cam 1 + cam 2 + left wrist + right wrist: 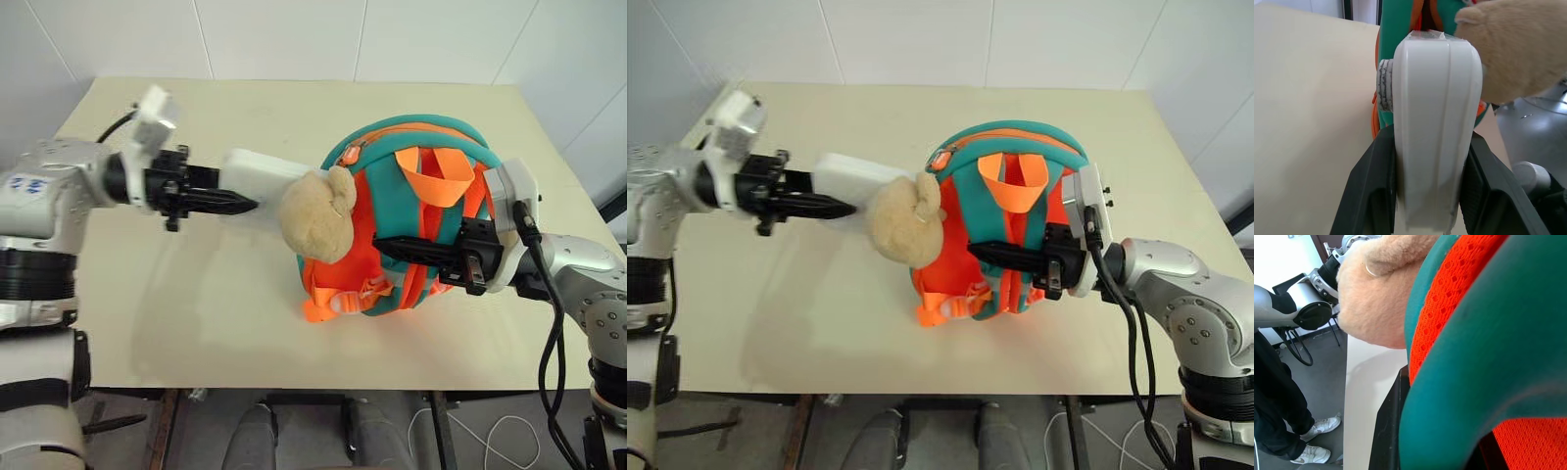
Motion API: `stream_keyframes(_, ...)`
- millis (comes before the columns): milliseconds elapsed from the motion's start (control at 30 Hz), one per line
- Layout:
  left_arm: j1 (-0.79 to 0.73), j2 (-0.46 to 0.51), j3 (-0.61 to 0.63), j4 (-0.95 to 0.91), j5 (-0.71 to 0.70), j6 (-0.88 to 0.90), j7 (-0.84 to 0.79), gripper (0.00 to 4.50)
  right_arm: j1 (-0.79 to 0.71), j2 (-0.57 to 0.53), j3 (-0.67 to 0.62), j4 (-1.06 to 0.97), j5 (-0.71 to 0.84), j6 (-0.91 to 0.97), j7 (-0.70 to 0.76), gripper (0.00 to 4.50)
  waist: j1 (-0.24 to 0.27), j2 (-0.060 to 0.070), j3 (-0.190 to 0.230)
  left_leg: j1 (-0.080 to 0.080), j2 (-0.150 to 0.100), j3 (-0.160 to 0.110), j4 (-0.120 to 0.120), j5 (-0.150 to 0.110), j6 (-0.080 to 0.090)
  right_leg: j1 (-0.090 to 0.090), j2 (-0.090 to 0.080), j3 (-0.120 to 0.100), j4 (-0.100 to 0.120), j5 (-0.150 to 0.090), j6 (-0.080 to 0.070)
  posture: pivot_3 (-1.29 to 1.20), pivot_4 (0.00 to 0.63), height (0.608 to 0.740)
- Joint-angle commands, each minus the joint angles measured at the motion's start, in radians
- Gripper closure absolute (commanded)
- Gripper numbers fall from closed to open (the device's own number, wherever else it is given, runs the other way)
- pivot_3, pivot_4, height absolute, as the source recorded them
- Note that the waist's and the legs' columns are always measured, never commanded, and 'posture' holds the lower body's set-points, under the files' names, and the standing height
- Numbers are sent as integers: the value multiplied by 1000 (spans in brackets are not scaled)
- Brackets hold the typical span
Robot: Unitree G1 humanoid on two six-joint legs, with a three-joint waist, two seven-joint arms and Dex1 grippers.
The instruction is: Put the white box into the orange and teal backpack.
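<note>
The white box (257, 174) is held off the table, my left gripper (231, 203) shut on its near end; both black fingers (1371, 191) clamp its flat sides. Its far end reaches the tan plush toy (319, 215) and the zip side of the orange and teal backpack (411, 162). The backpack stands on the beige table (196, 323) with its straps facing me. My right gripper (397, 246) comes in from the right, shut on a teal strap (1484, 357) at the backpack's front.
The table's front edge runs just below the backpack, its right edge close behind my right arm. A person's dark trousers and white shoes (1283, 421) stand on the floor beside the table. A black cable (549, 362) hangs from my right wrist.
</note>
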Motion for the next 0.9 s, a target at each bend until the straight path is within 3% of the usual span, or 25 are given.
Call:
stream_keyframes(33, -45, -94, -32, -52, 28, 28, 115, 3251, -13, 14, -7, -14, -1, -27, 4, 4500, -1, 0, 0, 0, 0, 0, 0, 0, 0, 0, 0, 0, 0, 0, 0, 0, 150, 740)
stream_keyframes(267, -45, -348, -138, -25, 125, 20, 318, 3251, -18, 35, 7, -12, -24, -35, 6, 4500, -1, 0, 0, 0, 0, -1, 0, 0, 0, 0, 1, 1, 1, 0, 1, 0, 150, 740)
stream_keyframes(400, -40, -408, -167, -2, 152, 0, 328, 3251, -20, 46, 10, -16, -33, -37, 2, 4500, -3, 0, 0, 0, -1, -1, 2, 0, 0, 1, 0, 2, 1, 1, 2, 0, 150, 740)
stream_keyframes(433, -35, -408, -174, -15, 149, 2, 309, 2901, -19, 48, 11, -18, -36, -37, 1, 4500, -3, 0, 0, 0, -1, -1, 2, 0, 0, 1, 0, 2, 1, 1, 2, 0, 150, 740)
stream_keyframes(600, -34, -371, -171, -84, 109, 91, 256, 1372, -16, 56, 5, -26, -38, -37, -7, 4500, -3, 0, 0, 1, -1, -1, 2, 1, 1, 1, 1, 2, 2, 1, 2, 0, 150, 740)
stream_keyframes(767, -23, -207, -62, -155, 42, 143, 175, 13, -2, 57, -1, -38, -36, -36, -18, 4500, -12, 0, 0, 1, -1, -1, 0, 1, 1, -1, 1, 3, 2, 1, 1, 0, 150, 740)
stream_keyframes(900, 9, -69, -13, -191, 6, 150, 114, 13, -2, 58, 3, -34, -38, -38, -17, 4500, -19, 1, 0, 1, 0, -1, -1, 1, 1, -1, 2, 2, 4, 0, 0, 0, 150, 740)
